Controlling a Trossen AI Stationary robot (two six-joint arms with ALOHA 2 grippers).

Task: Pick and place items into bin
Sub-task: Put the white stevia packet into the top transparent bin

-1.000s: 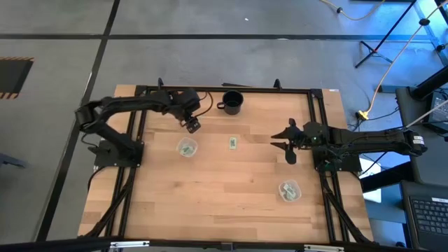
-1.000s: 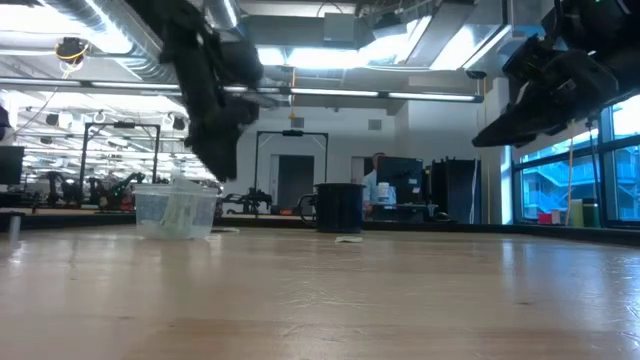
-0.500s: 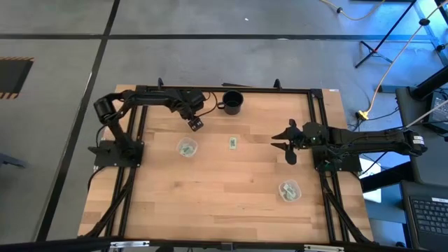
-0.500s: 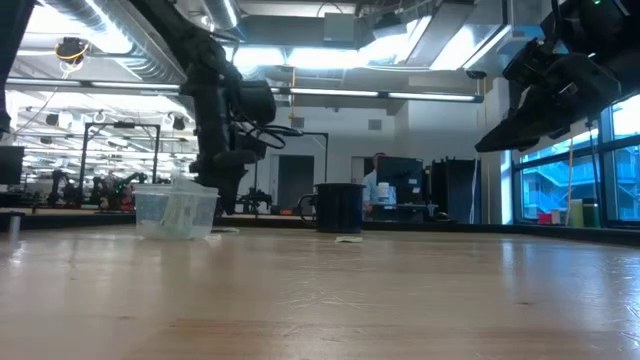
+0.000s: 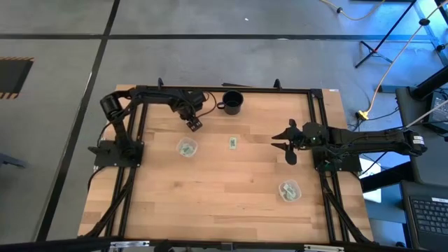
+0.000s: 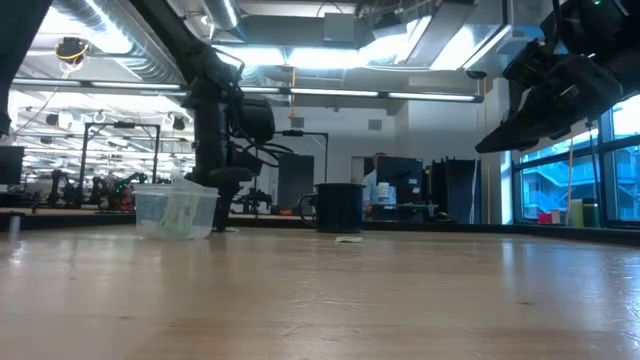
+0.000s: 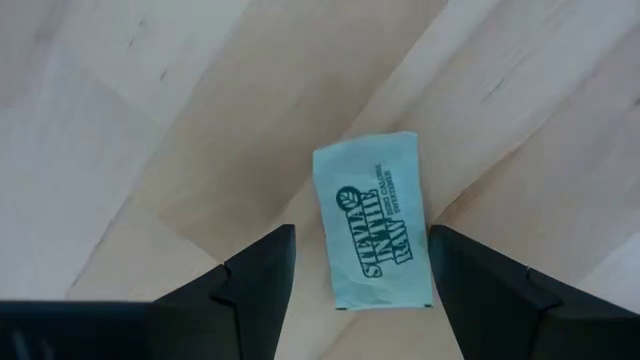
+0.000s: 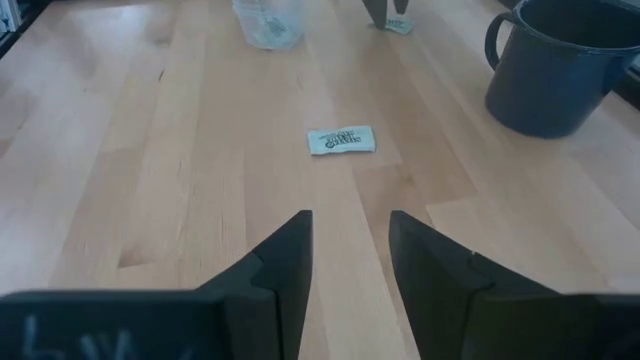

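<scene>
One packet (image 7: 374,222), flat, green and white with dark print, lies on the bare wooden table (image 5: 224,196) directly between the spread fingers of the left gripper (image 7: 362,270); neither finger (image 7: 255,285) touches it. Its long axis runs fore-and-aft along the gap, tilted slightly, with the printed lines reading along that axis. Judged by its look, the packet is very light, thin and limp, with a crinkly wrapper that may slide on the smooth wood; a pinch across the short width, at mid-length, with the fingertips pressed down to the board, seems the surest hold.

In the high view this packet sits under the left gripper (image 5: 194,124) at about 11 o'clock on the table. A second packet (image 5: 232,143) lies near the centre, at roughly 12 o'clock. A clear bin (image 5: 186,148), already holding packets, stands just beside the left gripper toward 6 o'clock of it; another clear bin (image 5: 289,190) stands at about 4 o'clock on the table. A black mug (image 5: 232,103) stands at the far edge, 12 o'clock.

The right gripper (image 5: 285,143) waits at 3 o'clock, above the table, its jaws partly apart and pinching nothing.
</scene>
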